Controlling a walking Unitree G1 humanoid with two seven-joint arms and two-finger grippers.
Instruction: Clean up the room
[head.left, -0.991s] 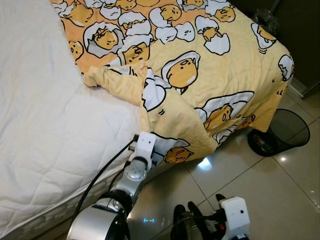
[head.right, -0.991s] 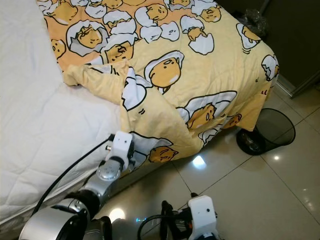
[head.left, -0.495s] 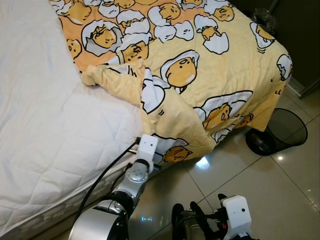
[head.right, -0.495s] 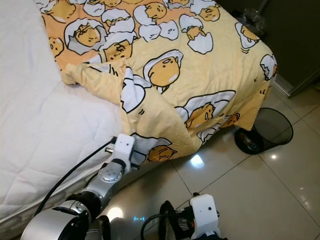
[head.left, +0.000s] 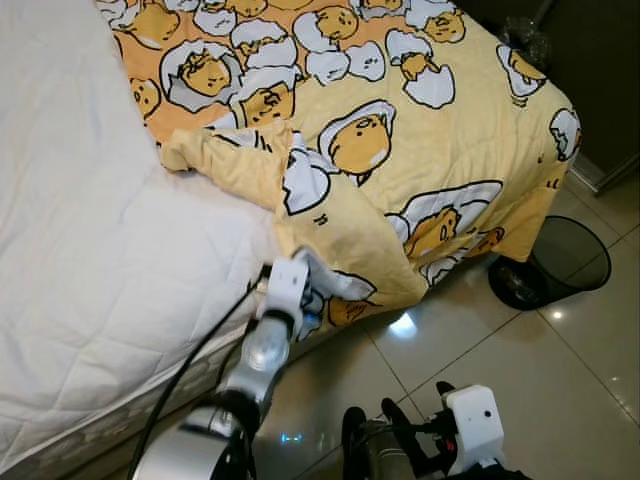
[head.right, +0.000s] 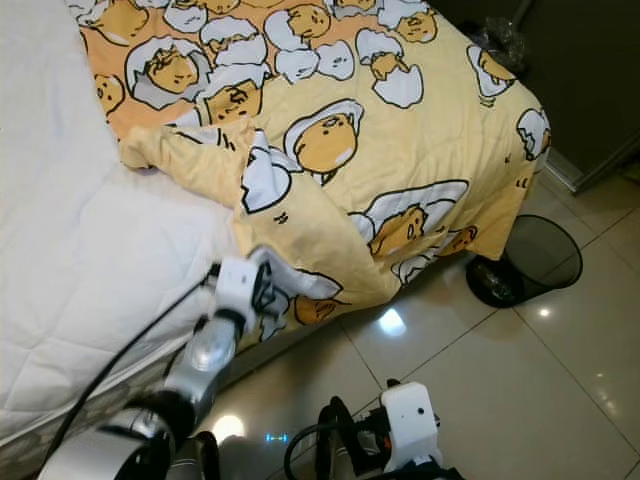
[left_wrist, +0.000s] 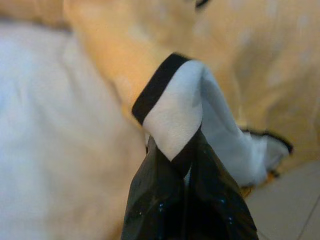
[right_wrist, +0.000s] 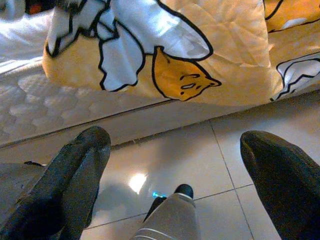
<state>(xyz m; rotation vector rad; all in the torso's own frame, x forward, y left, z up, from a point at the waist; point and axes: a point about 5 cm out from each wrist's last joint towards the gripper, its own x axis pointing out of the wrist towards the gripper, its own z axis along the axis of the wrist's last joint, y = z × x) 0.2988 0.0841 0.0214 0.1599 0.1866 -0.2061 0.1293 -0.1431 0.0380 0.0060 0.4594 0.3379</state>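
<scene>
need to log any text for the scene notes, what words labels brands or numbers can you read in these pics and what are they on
None: no words, numbers or brand marks can be read in any view.
The yellow blanket carries only cartoon egg-character prints, no lettering.
The white mattress, the black mesh bin and the tiled floor show no labels.
The left end effector, shut on the blanket's edge, has no legible marking.

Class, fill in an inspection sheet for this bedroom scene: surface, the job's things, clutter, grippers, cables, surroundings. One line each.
Surface: white quilted mattress, partly bare.
Job's things: yellow egg-print blanket, its edge folded back and rumpled, one corner hanging over the bed's side.
Clutter: nothing seen.
Grippers: left gripper shut on the blanket's hanging corner; right gripper open, low over the floor.
Cables: black cable along the left arm.
Surroundings: glossy tiled floor; black mesh bin by the bed's corner.
</scene>
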